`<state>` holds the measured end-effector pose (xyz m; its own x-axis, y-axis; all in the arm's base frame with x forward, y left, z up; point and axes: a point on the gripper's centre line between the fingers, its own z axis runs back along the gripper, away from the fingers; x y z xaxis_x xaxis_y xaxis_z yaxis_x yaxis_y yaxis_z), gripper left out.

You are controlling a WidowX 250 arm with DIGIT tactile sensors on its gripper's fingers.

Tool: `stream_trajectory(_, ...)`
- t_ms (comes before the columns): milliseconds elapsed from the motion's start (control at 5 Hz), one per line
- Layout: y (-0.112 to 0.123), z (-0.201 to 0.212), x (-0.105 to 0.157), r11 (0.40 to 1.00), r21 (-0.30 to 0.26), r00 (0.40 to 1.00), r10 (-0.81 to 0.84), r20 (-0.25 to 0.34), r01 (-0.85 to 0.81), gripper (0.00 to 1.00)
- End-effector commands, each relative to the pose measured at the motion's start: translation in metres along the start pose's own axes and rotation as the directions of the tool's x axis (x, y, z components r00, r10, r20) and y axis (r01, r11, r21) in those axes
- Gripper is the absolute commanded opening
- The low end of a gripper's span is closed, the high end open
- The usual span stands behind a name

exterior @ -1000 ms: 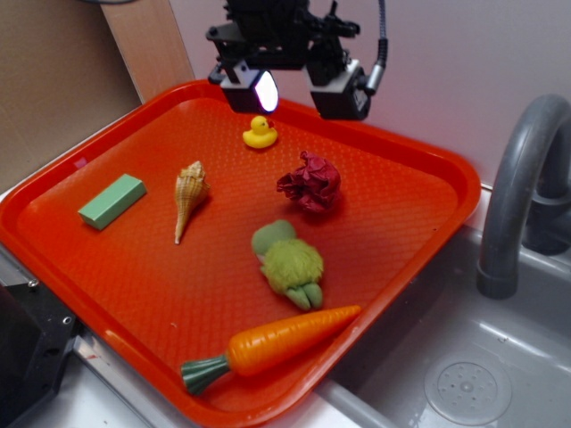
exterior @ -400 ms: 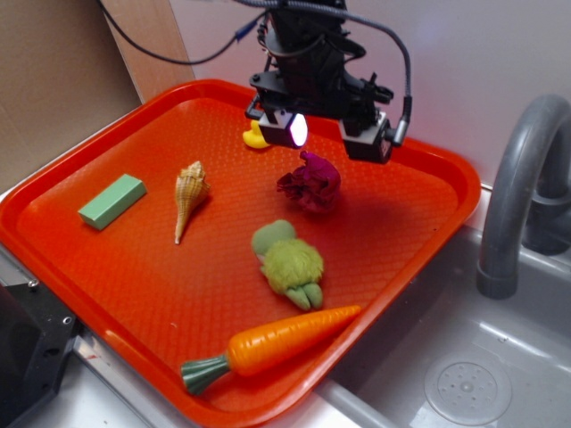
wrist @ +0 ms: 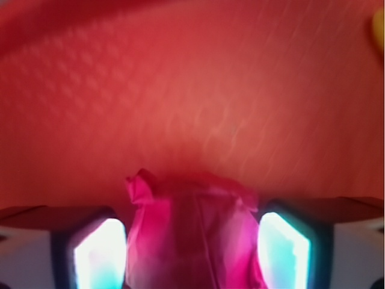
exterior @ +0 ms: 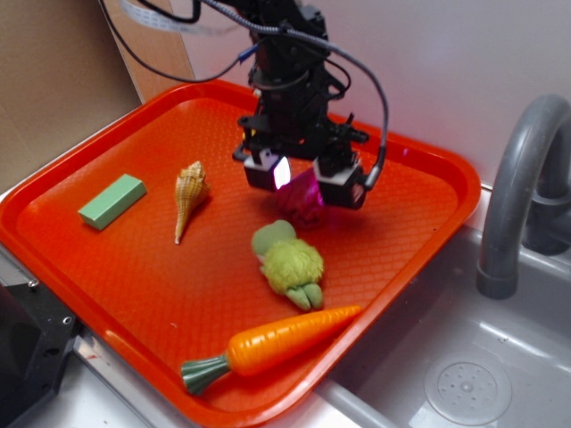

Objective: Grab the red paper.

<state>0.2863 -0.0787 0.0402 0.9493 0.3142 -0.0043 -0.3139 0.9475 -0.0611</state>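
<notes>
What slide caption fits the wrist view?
Open gripper straddling the red paper on the tray, a finger on each side.

Carrier: orange-red plastic tray (exterior: 428, 192), textured floor, raised rim, its near right edge beside a grey sink basin (exterior: 464, 374). Contents lying directly on it: green block (exterior: 111, 201) at left; seashell (exterior: 188, 196) just right of the block; red paper (exterior: 303, 194) near centre; green plush toy (exterior: 290, 265) just in front of the paper. Toy carrot (exterior: 268, 346) lies along the near rim.
</notes>
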Motion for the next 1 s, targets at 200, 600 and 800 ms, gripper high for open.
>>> stream_trajectory(200, 0.005, 0.075, 0.017, 0.998, 0.033, 0.987, -0.061, 0.151, 0.056, 0.00)
stream_trajectory(600, 0.036, 0.146, 0.023, 0.996, 0.064, 0.978, -0.078, 0.194, 0.067, 0.00)
stream_trajectory(800, 0.069, 0.180, 0.020, 0.994, 0.054, 0.972, -0.106, 0.209, 0.096, 0.00)
